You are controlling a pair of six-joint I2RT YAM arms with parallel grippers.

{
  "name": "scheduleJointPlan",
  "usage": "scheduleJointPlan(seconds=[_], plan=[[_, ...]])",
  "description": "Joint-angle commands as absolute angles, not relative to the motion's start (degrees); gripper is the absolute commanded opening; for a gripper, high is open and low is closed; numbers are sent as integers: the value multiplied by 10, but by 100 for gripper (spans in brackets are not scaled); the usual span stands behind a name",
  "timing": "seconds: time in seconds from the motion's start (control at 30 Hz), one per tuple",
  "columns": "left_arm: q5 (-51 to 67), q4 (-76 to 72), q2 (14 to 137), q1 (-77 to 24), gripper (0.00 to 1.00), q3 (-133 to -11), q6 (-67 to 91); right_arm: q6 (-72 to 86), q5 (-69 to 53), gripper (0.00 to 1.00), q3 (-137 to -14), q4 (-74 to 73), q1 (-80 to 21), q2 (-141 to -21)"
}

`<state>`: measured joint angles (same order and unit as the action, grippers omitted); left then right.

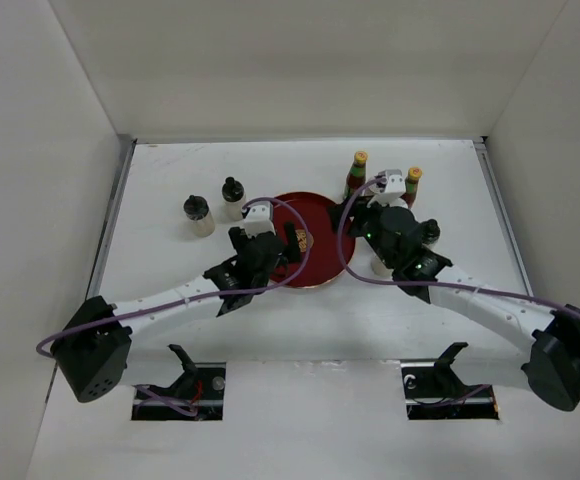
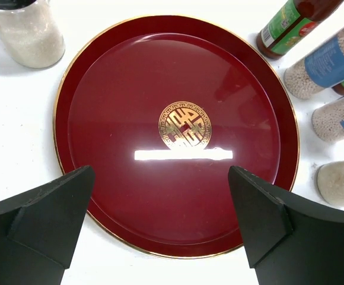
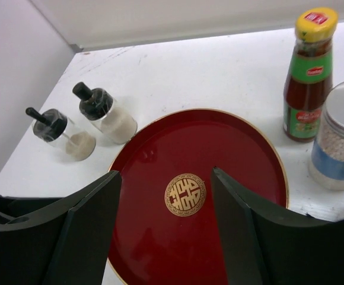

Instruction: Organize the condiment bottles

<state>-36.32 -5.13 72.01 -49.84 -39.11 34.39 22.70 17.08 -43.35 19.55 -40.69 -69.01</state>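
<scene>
Eight, all on the worktop [image 1: 170, 170] around the red tray [image 1: 315, 235].
- 2 red sauce bottles [image 1: 358, 172], yellow caps, upper right.
- 3 dark-capped shakers [image 1: 197, 214], 2 upper left, 1 far right.
- 3 pale granule-filled containers [image 2: 326, 65], right edge of the left wrist view. Tops cut off; mostly under the right arm [image 1: 470, 295] from above.

Left claw [image 2: 160, 172] and right claw [image 3: 166, 173] are both spread wide, gripping nothing.

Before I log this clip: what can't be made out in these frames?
- Top external: the right arm covers most of what stands right of the red tray.
- Left wrist: the red sauce bottle loses its cap to the top edge; the right edge cuts three pale containers.
- Right wrist: the silver-lidded jar is cut by the right edge; label text too small.
</scene>
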Motion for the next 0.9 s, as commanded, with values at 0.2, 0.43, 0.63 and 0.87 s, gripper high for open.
scheduleJointPlan(seconds=[0.2, 0.43, 0.63, 0.87], plan=[[-369, -159, 652, -522, 100, -320, 340, 219, 230, 33, -567, 35, -388, -675], [-372, -221, 573, -515, 100, -262, 318, 193, 308, 17, -677, -77, -384, -723], [-360, -229, 514, -508, 100, -223, 336, 179, 343, 45, -751, -106, -345, -790], [-352, -199, 502, -486, 20, -219, 345, 154, 321, 73, -828, -110, -290, -901]])
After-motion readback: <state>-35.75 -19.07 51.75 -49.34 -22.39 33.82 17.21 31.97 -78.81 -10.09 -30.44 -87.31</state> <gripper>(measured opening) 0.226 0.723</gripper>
